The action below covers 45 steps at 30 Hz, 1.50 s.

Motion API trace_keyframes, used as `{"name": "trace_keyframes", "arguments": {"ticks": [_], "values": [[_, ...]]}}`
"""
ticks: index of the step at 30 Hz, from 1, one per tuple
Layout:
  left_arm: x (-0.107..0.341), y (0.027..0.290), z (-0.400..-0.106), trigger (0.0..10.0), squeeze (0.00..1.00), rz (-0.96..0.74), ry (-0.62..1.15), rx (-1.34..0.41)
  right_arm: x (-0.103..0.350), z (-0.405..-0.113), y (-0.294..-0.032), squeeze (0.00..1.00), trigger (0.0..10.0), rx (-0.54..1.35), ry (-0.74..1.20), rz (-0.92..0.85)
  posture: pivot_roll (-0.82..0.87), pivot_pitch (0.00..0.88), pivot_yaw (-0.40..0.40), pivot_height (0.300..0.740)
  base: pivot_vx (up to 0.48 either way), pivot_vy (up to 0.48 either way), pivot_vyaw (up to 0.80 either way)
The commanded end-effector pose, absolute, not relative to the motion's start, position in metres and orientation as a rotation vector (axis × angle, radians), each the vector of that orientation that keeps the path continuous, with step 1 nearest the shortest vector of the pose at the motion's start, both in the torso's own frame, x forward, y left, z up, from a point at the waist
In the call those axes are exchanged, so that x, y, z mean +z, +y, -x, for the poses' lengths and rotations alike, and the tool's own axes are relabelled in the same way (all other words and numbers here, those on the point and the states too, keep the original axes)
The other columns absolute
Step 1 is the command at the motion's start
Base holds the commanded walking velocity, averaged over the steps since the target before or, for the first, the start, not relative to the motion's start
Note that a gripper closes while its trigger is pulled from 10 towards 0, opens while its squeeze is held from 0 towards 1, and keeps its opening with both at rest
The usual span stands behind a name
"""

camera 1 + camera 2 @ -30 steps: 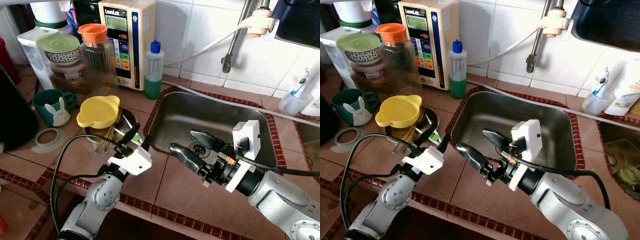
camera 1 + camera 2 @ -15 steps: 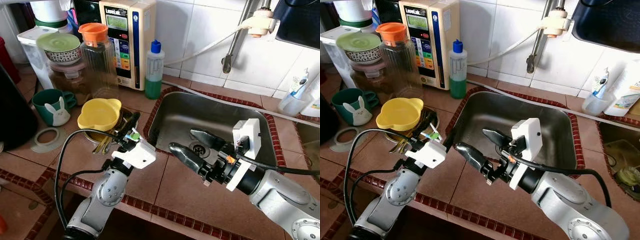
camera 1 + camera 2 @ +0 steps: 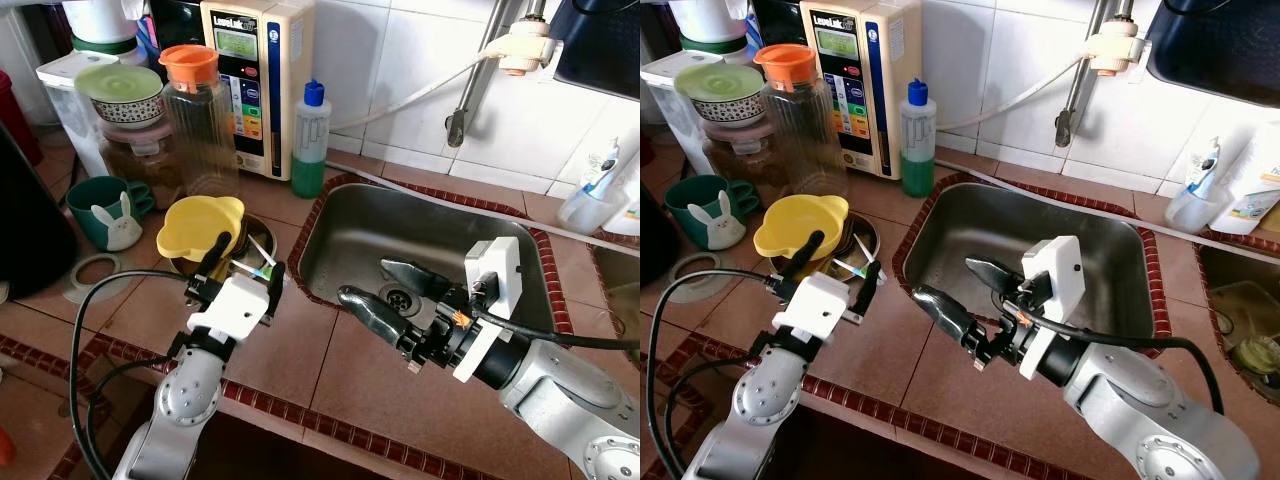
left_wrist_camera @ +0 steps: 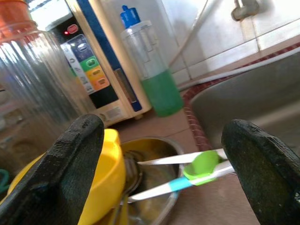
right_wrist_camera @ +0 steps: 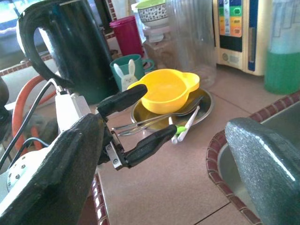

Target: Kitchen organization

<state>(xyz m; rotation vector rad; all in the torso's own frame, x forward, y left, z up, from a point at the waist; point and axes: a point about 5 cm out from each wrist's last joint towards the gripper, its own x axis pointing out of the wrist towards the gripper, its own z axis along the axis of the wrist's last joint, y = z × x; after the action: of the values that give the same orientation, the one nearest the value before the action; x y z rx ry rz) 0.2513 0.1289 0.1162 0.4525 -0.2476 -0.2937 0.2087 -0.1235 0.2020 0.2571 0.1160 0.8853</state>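
I have the left gripper (image 3: 242,268) low over the tiled counter (image 3: 330,365) with its fingers spread wide, one fingertip against the yellow bowl (image 3: 198,226) and the other out toward the sink (image 3: 420,240). Just ahead of that gripper, between the two fingertips, lies the green-and-white utensil (image 4: 199,167), its far end resting on the rim of the steel dish (image 3: 862,238) that holds the yellow bowl and some cutlery; nothing is pinched. Beyond the fingers I see the green soap bottle (image 4: 152,70) and the water machine (image 3: 253,85) against the wall, with the ribbed glass jar (image 3: 198,115) beside the bowl. My right gripper (image 3: 388,290) hangs at the near edge of the sink, fingers also apart and holding nothing, the left gripper sitting off to its side across the counter.
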Motion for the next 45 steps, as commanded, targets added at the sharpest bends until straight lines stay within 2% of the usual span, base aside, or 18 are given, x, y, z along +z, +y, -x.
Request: {"name": "trace_keyframes", "arguments": {"ticks": [1, 5, 8, 15, 23, 29, 41, 42, 43, 44, 45], "values": [[0.121, 0.120, -0.249, 10.0, 0.00, -0.434, -0.270, -0.355, 0.204, -0.211, -0.123, 0.00, 10.0, 0.892, 0.108, -0.242, 0.08, 0.000, -0.066, 0.740, 0.000, 0.000, 0.00], [0.121, 0.104, -0.247, 10.0, 0.00, -0.432, -0.266, -0.463, 0.205, -0.212, -0.123, 0.00, 10.0, 0.897, 0.104, -0.239, 0.08, 0.000, -0.068, 0.740, 0.000, 0.000, 0.00], [0.102, 0.102, -0.244, 10.0, 0.00, -0.506, -0.207, -0.525, 0.205, -0.212, -0.122, 0.00, 10.0, 0.900, 0.104, -0.240, 0.08, 0.000, -0.069, 0.740, 0.000, 0.000, 0.00], [0.087, 0.110, -0.244, 10.0, 0.00, -0.540, -0.155, -0.509, 0.204, -0.212, -0.123, 0.00, 10.0, 0.906, 0.108, -0.239, 0.07, 0.000, -0.072, 0.740, 0.000, 0.000, 0.00], [0.096, 0.097, -0.259, 10.0, 0.00, -0.540, -0.211, -0.501, 0.206, -0.212, -0.126, 0.00, 10.0, 0.879, 0.089, -0.235, 0.05, 0.000, -0.041, 0.740, 0.000, 0.000, 0.00], [0.096, 0.092, -0.271, 10.0, 0.00, -0.561, -0.216, -0.487, 0.206, -0.213, -0.125, 0.00, 10.0, 0.866, 0.080, -0.240, 0.04, 0.000, -0.047, 0.740, 0.000, 0.000, 0.00], [0.074, 0.099, -0.283, 10.0, 0.00, -0.647, -0.095, -0.426, 0.211, -0.216, -0.124, 0.00, 10.0, 0.874, 0.068, -0.230, 0.02, 0.000, -0.059, 0.740, 0.000, 0.000, 0.00], [0.072, 0.100, -0.287, 8.0, 0.00, -0.644, -0.083, -0.420, 0.211, -0.217, -0.122, 0.00, 10.0, 0.875, 0.067, -0.230, 0.02, 0.000, -0.061, 0.740, 0.000, 0.000, 0.00], [0.072, 0.100, -0.288, 4.6, 0.00, -0.643, -0.081, -0.418, 0.212, -0.217, -0.122, 0.00, 10.0, 0.876, 0.067, -0.230, 0.02, 0.000, -0.062, 0.740, 0.000, 0.000, 0.00], [0.072, 0.100, -0.289, 4.6, 0.00, -0.641, -0.080, -0.418, 0.212, -0.217, -0.122, 0.00, 10.0, 0.877, 0.067, -0.229, 0.02, 0.000, -0.062, 0.740, 0.000, 0.000, 0.00], [0.072, 0.099, -0.290, 0.0, 0.00, -0.638, -0.083, -0.415, 0.212, -0.217, -0.122, 0.00, 10.0, 0.878, 0.067, -0.228, 0.02, 0.000, -0.062, 0.740, 0.000, 0.000, 0.00]]}}
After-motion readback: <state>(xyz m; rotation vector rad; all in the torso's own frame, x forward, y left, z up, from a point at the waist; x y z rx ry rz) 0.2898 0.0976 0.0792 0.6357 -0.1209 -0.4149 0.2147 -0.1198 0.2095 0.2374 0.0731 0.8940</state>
